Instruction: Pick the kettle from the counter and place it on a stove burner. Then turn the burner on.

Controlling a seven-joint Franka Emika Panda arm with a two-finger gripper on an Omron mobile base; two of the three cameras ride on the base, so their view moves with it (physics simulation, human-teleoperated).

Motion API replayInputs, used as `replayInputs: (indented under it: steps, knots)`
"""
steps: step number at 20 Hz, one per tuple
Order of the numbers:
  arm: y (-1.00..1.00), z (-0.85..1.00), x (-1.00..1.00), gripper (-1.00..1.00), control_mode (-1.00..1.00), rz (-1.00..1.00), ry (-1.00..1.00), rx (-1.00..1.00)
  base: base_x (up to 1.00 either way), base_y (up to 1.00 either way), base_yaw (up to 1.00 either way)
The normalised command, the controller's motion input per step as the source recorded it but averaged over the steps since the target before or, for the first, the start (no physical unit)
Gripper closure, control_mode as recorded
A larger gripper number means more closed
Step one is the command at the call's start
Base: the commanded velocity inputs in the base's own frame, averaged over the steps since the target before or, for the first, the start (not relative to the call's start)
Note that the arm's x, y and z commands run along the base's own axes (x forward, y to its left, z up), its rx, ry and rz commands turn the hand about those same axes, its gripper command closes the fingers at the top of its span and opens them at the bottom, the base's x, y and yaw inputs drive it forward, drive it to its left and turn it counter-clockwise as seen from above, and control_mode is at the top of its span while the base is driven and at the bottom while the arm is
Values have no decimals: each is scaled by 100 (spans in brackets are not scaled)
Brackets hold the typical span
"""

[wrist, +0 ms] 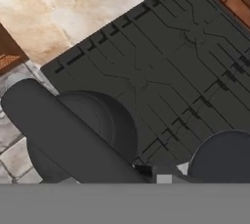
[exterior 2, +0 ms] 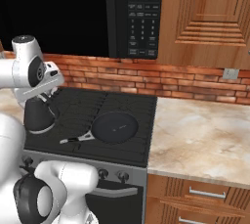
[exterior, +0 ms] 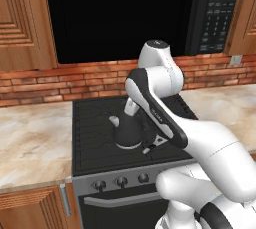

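Gripper (exterior: 131, 108) is sitting directly above the kettle (exterior: 128, 133), with its jaws drawn together on the thin arched handle at the top; the arm's forearm is screening the contact itself in the left base view, so you are reading the clamp from the closed jaws and the kettle hanging straight beneath them. In the hand view, the handle is showing as a broad dark bar running diagonally across the kettle's round body (wrist: 80, 135), which is confirming that the hand is looking down along the kettle's upright axis.

Relative to the stove (exterior: 90, 123), the kettle is held short of the front left stove burner (exterior: 97, 135), its pale spout pointing toward the left counter (exterior: 30, 138). From the right base view, the kettle (exterior 2: 38, 116) is sitting left of the black pan (exterior 2: 114, 126), which is occupying the front right grate with its handle reaching toward the kettle; the two are apart. Whether the base is already resting on the bars or hanging just clear of them, you cannot tell from these frames.

You are judging the placing step as not yet complete. What you are needing next is a carry further back and left over the burner and a lowering onto it, then a straight release upward, then a reach down and forward to the knobs (exterior: 121, 181) on the stove's front panel, directly below the kettle.
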Motion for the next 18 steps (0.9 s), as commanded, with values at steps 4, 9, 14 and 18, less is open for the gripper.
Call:
replayInputs:
  steps: [4, 9, 14, 18]
  knots:
    - [16, -11, 10, 100, -100, -1, -13, 0, 0, 0, 0]
    - [11, 0, 25, 100, -100, -2, -3, 0, 0, 0, 0]
    - [13, 0, 47, 100, -100, -4, 0, 0, 0, 0, 0]
    - [24, -4, 54, 100, -100, -7, 1, 0, 0, 0, 0]
